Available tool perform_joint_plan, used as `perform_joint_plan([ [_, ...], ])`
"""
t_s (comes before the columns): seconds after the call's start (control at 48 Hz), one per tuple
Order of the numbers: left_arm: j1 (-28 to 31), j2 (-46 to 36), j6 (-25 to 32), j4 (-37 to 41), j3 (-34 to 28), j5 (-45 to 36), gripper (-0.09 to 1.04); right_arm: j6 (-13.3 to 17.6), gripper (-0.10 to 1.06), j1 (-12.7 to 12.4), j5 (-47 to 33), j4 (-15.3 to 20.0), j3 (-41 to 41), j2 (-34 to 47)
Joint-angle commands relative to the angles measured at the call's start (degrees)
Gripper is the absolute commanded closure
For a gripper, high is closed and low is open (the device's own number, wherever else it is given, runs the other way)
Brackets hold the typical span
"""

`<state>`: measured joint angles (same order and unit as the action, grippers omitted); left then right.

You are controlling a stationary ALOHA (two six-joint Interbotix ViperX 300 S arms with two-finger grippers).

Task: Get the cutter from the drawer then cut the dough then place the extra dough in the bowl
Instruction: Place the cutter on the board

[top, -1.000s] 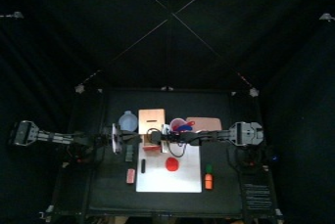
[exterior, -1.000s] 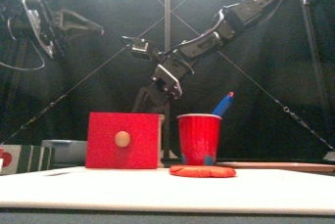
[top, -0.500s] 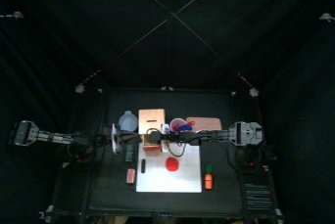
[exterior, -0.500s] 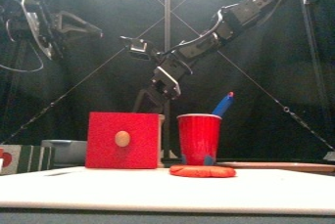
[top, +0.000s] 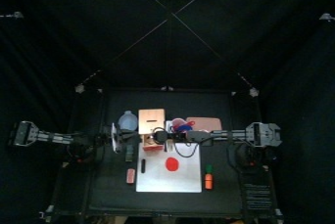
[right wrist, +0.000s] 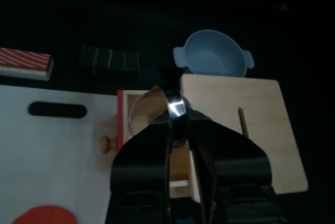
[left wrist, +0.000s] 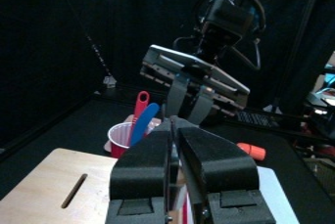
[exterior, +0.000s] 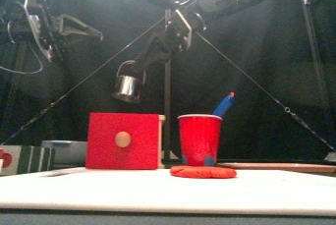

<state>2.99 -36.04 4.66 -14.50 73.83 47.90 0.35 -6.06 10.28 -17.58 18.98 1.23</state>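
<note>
My right gripper (exterior: 170,34) is shut on the wire handle of the round metal cutter (exterior: 128,84), which hangs in the air above the wooden box's red drawer front (exterior: 122,140). In the right wrist view the shiny cutter (right wrist: 157,104) sits between the jaws over the box (right wrist: 242,120). The red dough disc (exterior: 203,171) lies flat on the white cutting board (exterior: 92,192); from above, the dough (top: 171,165) is at the board's middle. The blue-grey bowl (top: 127,120) stands left of the box (top: 152,120). My left gripper (top: 124,146) hovers shut at the board's left edge.
A red cup (exterior: 201,139) with a blue knife stands right of the box, behind the dough. A dark sushi roll (right wrist: 108,59) and a red-and-white toy (right wrist: 23,62) lie beside the board. An orange toy (top: 209,181) rests on the table just right of the board.
My right gripper has risen, and the cutter now dangles from it above the box. The left arm has stayed put.
</note>
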Motion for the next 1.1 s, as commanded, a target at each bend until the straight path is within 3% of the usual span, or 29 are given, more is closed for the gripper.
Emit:
perform_joint_plan([
  [0.021,0.6,0.0,0.1,0.0,-0.6,0.5,0.44,0.1,0.52,0.3,-0.2,-0.1,3.8,-7.6],
  [0.104,1.3,0.0,0.1,0.0,-0.8,0.5,0.44,0.0,0.52,1.1,-0.9,-0.1,8.7,-11.1],
  [0.354,2.8,0.3,0.3,0.1,-1.9,0.0,0.44,0.1,0.53,6.9,-1.4,-0.5,27.5,-22.6],
  [0.5,3.0,1.6,0.4,0.0,-4.2,-0.7,0.44,0.2,0.53,8.5,-2.7,-1.0,34.0,-26.7],
  [0.667,4.3,4.5,0.4,0.1,-6.2,-0.7,0.44,0.1,0.53,8.1,-5.7,-2.0,39.7,-27.2],
  [0.938,4.6,11.4,0.4,0.2,-10.5,-0.7,0.45,0.1,0.51,3.2,-14.3,-2.3,43.7,-24.1],
  [1.104,5.2,15.0,0.5,0.4,-12.2,-0.7,0.45,0.2,0.49,2.8,-17.3,-1.8,43.8,-22.6],
])
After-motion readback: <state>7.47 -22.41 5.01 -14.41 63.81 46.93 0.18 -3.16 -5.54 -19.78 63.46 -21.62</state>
